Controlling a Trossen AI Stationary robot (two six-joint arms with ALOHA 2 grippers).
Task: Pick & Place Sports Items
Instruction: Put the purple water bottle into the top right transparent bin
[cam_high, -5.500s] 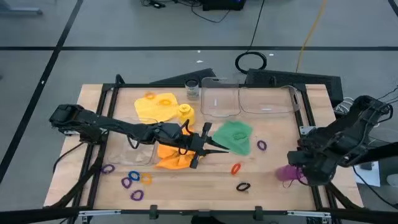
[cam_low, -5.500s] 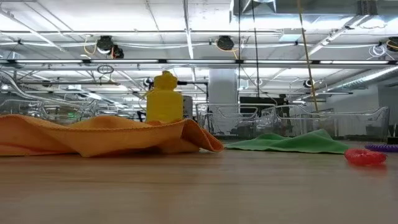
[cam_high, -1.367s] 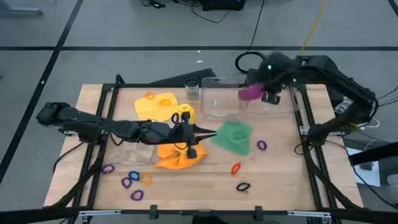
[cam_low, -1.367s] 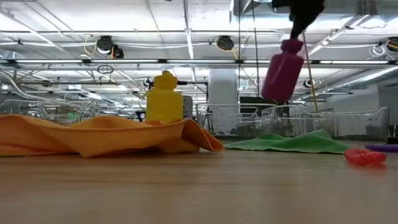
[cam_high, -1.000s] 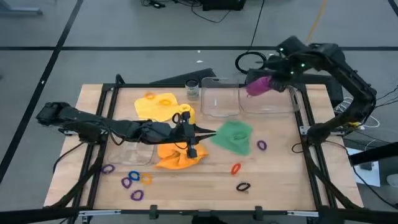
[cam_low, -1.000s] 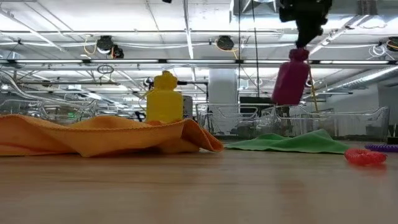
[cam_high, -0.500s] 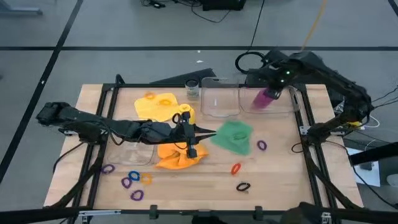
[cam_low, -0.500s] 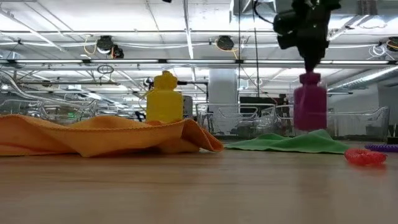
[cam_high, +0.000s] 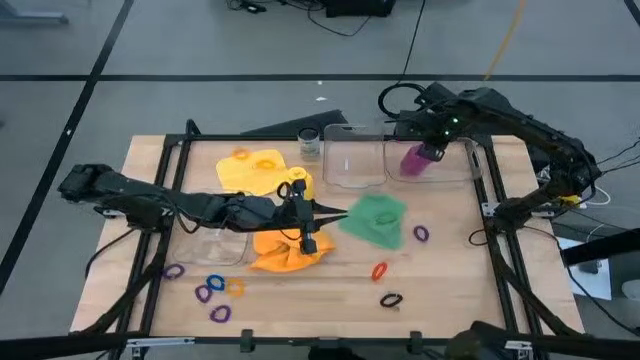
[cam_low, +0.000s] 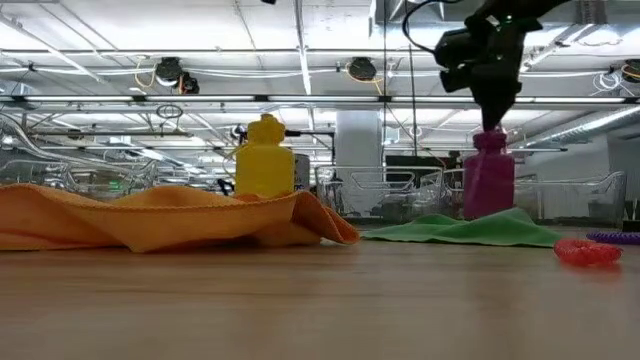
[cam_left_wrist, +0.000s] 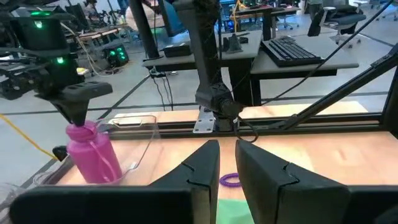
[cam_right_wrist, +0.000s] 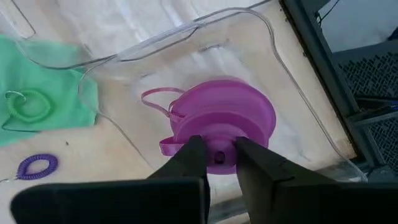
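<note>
A purple bottle (cam_high: 414, 160) stands upright inside the right-hand clear box (cam_high: 458, 168) at the table's far right, with my right gripper (cam_right_wrist: 219, 155) shut on its top. My left gripper (cam_high: 338, 212) hangs slightly open and empty over the table's middle, between the yellow bottle (cam_high: 298, 182) and the green cloth (cam_high: 378, 218). An orange cloth (cam_high: 280, 250) lies crumpled below the left arm, and a yellow cloth (cam_high: 250, 168) lies flat at the far left. Several coloured rings (cam_high: 210, 292) lie near the front edge. My right gripper pinches the bottle's small cap (cam_right_wrist: 219, 159) between its two fingers. The fingers (cam_low: 492, 120) come from above, pointing steeply down. The bottle hangs upright below them, inside the box. I cannot tell whether its base rests on the box floor.
A second clear box (cam_high: 352, 155) and a small glass jar (cam_high: 309, 143) stand at the far edge, and a third clear box (cam_high: 220, 245) sits under the left arm. Loose rings lie at the front right: red (cam_high: 380, 270), purple (cam_high: 421, 233), black (cam_high: 391, 299).
My right gripper has gone down, and slightly toward the table's near edge, with the purple bottle. The bottle, held tilted above the right box a second ago, now stands upright, low inside that box.
</note>
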